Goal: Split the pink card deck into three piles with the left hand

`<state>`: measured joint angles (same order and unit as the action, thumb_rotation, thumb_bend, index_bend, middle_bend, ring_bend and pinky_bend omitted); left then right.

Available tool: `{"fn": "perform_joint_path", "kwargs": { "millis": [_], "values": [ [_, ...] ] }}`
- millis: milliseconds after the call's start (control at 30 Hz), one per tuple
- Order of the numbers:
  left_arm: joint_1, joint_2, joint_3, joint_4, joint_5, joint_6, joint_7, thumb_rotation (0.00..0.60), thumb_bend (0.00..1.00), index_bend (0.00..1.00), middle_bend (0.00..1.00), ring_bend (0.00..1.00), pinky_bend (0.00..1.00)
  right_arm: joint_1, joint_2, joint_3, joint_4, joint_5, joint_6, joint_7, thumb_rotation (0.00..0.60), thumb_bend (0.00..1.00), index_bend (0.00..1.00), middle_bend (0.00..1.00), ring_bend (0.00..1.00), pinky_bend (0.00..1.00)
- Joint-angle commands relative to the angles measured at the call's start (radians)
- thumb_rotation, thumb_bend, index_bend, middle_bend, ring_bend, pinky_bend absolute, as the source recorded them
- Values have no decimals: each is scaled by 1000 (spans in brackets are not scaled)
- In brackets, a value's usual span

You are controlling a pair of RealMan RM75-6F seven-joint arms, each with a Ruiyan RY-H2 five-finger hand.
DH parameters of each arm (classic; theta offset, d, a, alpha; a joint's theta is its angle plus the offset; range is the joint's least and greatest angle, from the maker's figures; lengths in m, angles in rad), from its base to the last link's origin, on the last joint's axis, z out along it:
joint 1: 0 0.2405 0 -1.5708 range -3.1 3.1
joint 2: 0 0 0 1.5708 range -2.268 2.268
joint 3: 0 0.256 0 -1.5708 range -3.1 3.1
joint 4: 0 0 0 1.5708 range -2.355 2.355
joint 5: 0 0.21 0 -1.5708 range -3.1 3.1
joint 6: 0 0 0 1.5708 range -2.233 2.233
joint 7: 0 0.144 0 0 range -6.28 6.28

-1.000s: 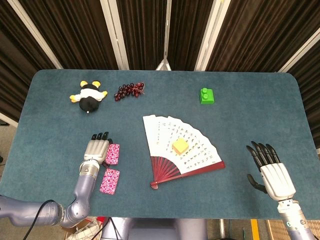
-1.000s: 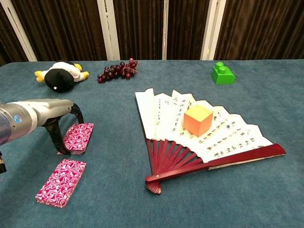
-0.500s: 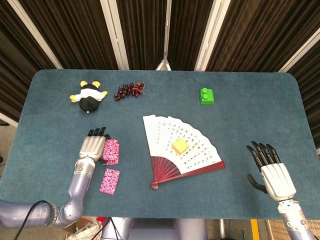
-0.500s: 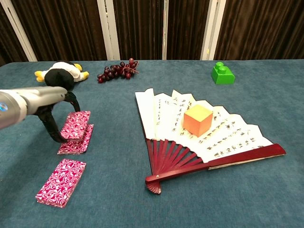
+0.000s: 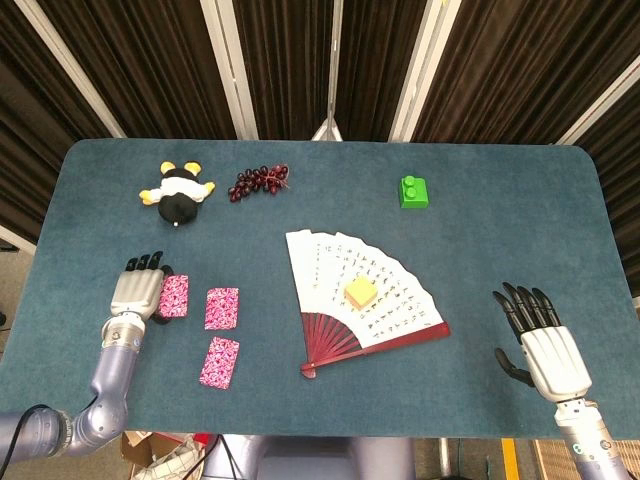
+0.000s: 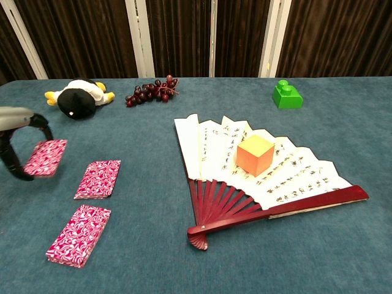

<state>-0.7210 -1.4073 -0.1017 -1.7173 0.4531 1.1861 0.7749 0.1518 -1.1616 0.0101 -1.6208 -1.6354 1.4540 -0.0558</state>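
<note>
My left hand (image 5: 140, 290) (image 6: 17, 144) grips a pink packet of cards (image 5: 174, 297) (image 6: 46, 157) near the table's left side, lifted off the cloth in the chest view. To its right a second pink pile (image 5: 221, 308) (image 6: 98, 179) lies flat on the table. A third pink pile (image 5: 219, 362) (image 6: 79, 234) lies nearer the front edge. My right hand (image 5: 540, 340) rests open at the front right with fingers spread, holding nothing; the chest view does not show it.
An open paper fan (image 5: 360, 296) (image 6: 257, 168) with an orange cube (image 5: 360, 292) (image 6: 255, 155) on it fills the middle. A penguin plush (image 5: 178, 193) (image 6: 78, 98), grapes (image 5: 259, 182) (image 6: 151, 91) and a green block (image 5: 415, 190) (image 6: 286, 94) sit along the back.
My left hand lifted the top part of the upper pile and carried it left, away from the cards left on the table. The right hand has not moved.
</note>
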Motion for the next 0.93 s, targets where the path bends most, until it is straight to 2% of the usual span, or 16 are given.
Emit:
{"fn": "perform_joint_path", "kwargs": {
  "millis": [33,133,267,300,600,733,833,933],
  "values": [
    [19,9,19,12,4,-17,-22,600,324,334,0,0,0,0,0,0,0,-1,1,-1,600,369,0,0,0,36],
    [31,8,30,20,12,-31,-39,600,281,294,0,0,0,1,0,0,-1,-1,-1,-2,600,369,0,0,0,36],
    [39,13,44,16,18,-38,-40,600,93,41,0,0,0,0,-1,0,0,-2,2,-3,600,369,0,0,0,36],
    [41,19,47,8,17,-35,-39,600,70,8,0,0,0,0,-2,1,1,-2,2,-2,600,369,0,0,0,36],
    [107,129,72,-98,114,10,-126,600,62,0,0,0,0,0,-1,1,4,-3,4,0,600,369,0,0,0,36],
    [194,210,111,-180,302,87,-243,600,62,0,0,0,0,-1,-2,0,4,-5,4,-9,600,368,0,0,0,36],
    [291,265,202,-194,558,210,-308,600,61,0,0,0,0,-1,-4,1,4,-1,3,-16,600,369,0,0,0,36],
    [371,288,271,-157,742,322,-352,600,61,0,0,0,0,-3,-4,2,3,1,6,-20,600,369,0,0,0,36]
  ]
}}
